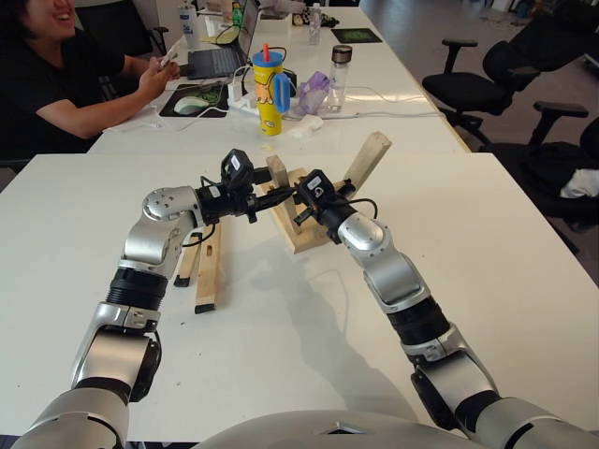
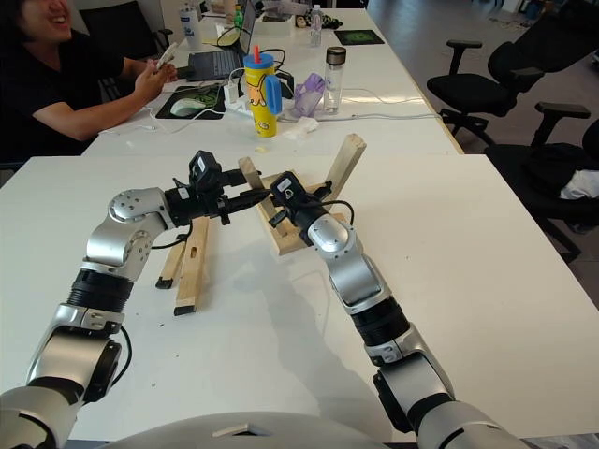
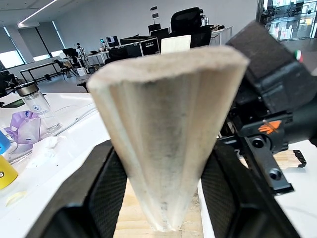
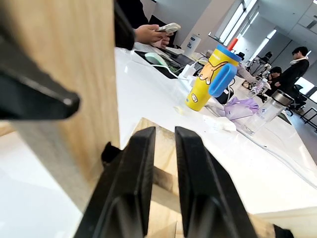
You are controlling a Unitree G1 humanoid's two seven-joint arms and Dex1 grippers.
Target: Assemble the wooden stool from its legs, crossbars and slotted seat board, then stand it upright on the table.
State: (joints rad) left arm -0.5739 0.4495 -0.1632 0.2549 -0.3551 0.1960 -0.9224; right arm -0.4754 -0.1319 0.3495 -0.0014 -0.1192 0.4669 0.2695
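Note:
My left gripper is shut on a pale wooden leg, which stands between its black fingers above the middle of the table. The slotted seat board lies just under and to the right of it, with another leg sticking up at a slant from its far side. My right gripper sits close against the held leg, over the board; its fingers are pressed almost together with nothing held between them. Two loose wooden pieces lie on the table beside my left arm.
The far table holds a yellow cup, a clear bottle, a laptop and cables. A seated person is at the far left. Office chairs stand to the right. The white tabletop is bare on the right.

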